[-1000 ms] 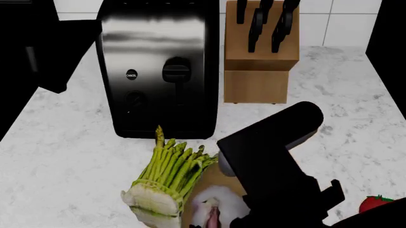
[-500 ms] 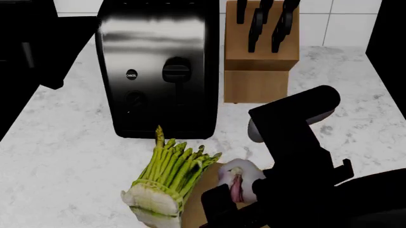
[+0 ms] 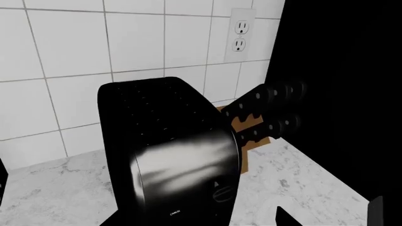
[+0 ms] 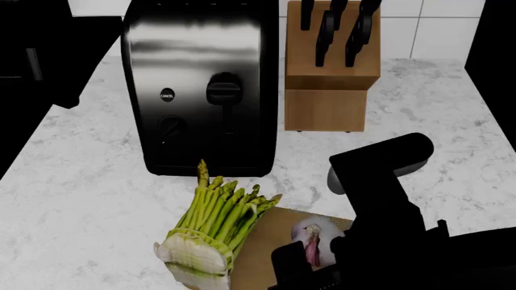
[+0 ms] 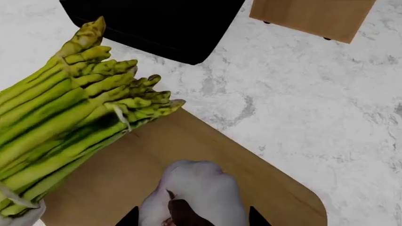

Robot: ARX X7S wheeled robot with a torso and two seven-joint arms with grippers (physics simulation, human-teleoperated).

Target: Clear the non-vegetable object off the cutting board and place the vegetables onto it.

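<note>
A wooden cutting board (image 5: 188,174) lies on a white marble-patterned counter (image 4: 96,181), near the robot's body. A bundle of green asparagus (image 5: 69,117) rests with its tips over the board's edge – in the head view its whitish cut base hangs off the near left side, so it sits only partly on the wood. A white garlic bulb (image 5: 195,193) with a pink streak lies on the board beside the spears.

The right gripper (image 5: 188,219) is directly over the garlic, its two dark fingertips (image 5: 132,217) on either side of the bulb. They sit at the very edge of the wrist picture, so I cannot tell whether they are pressing on it or have let go.

No red fruit shows on the board in any current picture, so the clearing step looks done (where the fruit lies now is out of sight). What seems left is releasing the garlic and perhaps nudging the asparagus fully onto the wood.

The left gripper is open and empty, its dark fingertips just visible; its wrist camera looks across at a glossy black toaster (image 3: 169,155), a knife block (image 3: 251,136) with black handles, and a white tiled wall (image 3: 94,56) with a power outlet (image 3: 239,36).
</note>
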